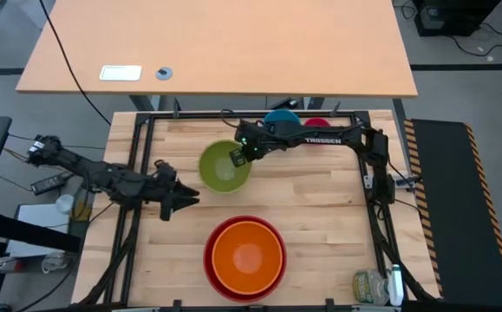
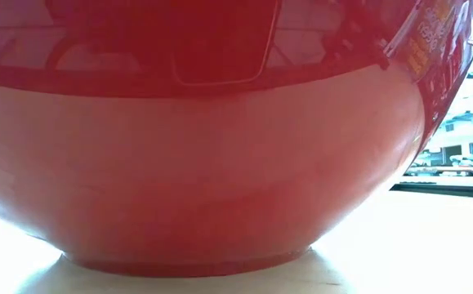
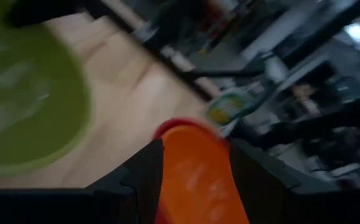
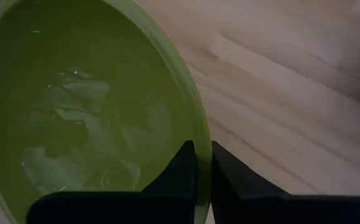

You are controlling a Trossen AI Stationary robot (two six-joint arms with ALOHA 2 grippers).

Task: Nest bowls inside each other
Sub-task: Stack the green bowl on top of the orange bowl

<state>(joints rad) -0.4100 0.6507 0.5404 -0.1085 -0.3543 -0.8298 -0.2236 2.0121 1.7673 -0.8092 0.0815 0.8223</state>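
A pale wooden bench (image 1: pixel 320 217) carries all the bowls. The right gripper (image 4: pixel 203 163) is seen with its fingers pinched on the rim of the lime green bowl (image 1: pixel 224 166), one finger inside and one outside, probably so that it can be lifted. Well beyond those fingers, the orange bowl (image 1: pixel 247 256) is already seated in the red bowl (image 1: pixel 211 260). The blue bowl (image 1: pixel 280 117) and the pink bowl (image 1: pixel 317 122) lie behind the arm. The left gripper (image 1: pixel 184 198) is moving alongside, fingers partly spread, holding nothing
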